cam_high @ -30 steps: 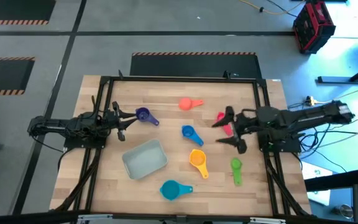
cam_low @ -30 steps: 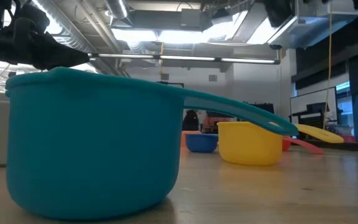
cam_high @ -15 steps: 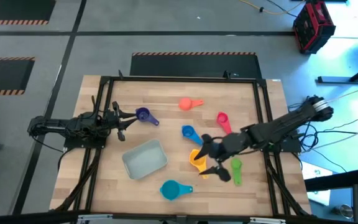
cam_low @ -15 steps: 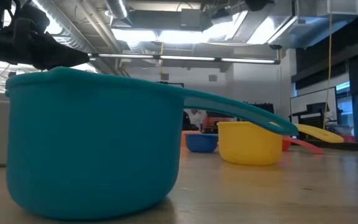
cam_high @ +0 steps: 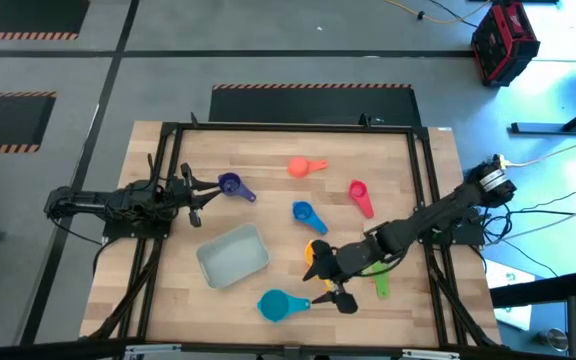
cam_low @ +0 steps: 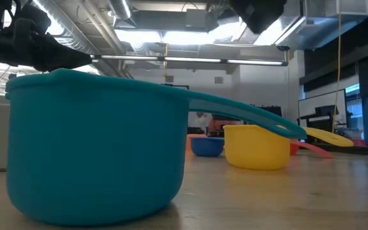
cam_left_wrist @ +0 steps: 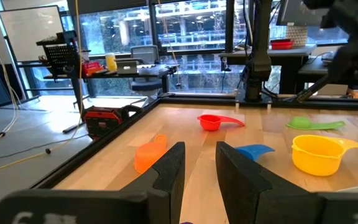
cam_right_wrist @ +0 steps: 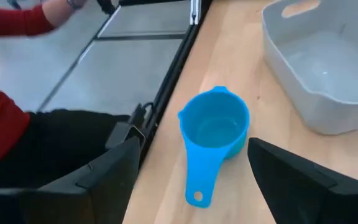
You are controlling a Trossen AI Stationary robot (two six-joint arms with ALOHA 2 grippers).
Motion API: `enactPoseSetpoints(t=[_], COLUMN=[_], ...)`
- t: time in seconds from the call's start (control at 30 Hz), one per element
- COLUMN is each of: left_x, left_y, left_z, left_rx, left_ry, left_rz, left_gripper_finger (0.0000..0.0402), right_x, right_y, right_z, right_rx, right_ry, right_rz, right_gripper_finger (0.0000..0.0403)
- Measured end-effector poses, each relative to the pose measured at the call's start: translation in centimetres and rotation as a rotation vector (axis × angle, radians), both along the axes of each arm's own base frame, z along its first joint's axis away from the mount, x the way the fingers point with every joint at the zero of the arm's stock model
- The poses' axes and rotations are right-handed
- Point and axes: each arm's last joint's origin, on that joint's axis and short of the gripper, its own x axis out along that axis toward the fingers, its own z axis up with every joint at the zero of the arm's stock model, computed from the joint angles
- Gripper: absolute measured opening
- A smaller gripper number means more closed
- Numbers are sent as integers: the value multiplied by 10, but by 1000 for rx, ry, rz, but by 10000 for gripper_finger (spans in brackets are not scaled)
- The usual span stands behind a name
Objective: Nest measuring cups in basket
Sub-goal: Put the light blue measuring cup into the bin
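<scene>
**Right arm lining up on the teal cup; basket empty**

Step in hand, I'd say: 1st pick. The right gripper (cam_high: 330,283) hangs low-centre in the high view w/ jaws spread wide, nothing between them, just right of the teal cup (cam_high: 276,305). In the right wrist view that cup (cam_right_wrist: 214,122) sits upright between the two fingers, handle toward the camera, the basket (cam_right_wrist: 328,99) at upper right.

The basket (cam_high: 233,254) sits left of centre, no cups in it. Others scattered: purple cup (cam_high: 231,185) upper left, coral cup (cam_high: 301,167) top centre, pink-red cup (cam_high: 358,194) right, blue cup (cam_high: 303,212) centre, yellow cup (cam_high: 315,250) partly under the arm, green cup (cam_high: 380,277) lower right.

The left gripper (cam_high: 196,195) waits at mid-left, near the purple cup, jaws part-open on nothing.

Next move prob. needs: drop over the teal rim or handle, close, carry to the basket. Largest goes 1st, so the rest nest inside.
</scene>
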Motion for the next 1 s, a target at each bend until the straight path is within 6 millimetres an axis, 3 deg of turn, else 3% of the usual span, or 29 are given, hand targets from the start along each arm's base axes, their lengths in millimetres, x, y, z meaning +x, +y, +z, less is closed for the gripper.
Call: enactPoseSetpoints(t=[0.4, 0.8, 1.0], left_x=[0, 0, 0], left_y=[0, 0, 0], left_z=[0, 0, 0], left_rx=[0, 0, 0], left_ry=[0, 0, 0], left_rz=[-2, -2, -1], left_gripper_finger=[84, 84, 84], right_x=[27, 37, 43], right_y=[-1, -4, 0], right_z=[-60, -95, -100], right_rx=[141, 243, 283], right_ry=[220, 373, 330], right_rz=[-180, -140, -108], right_gripper_finger=[305, 305, 305])
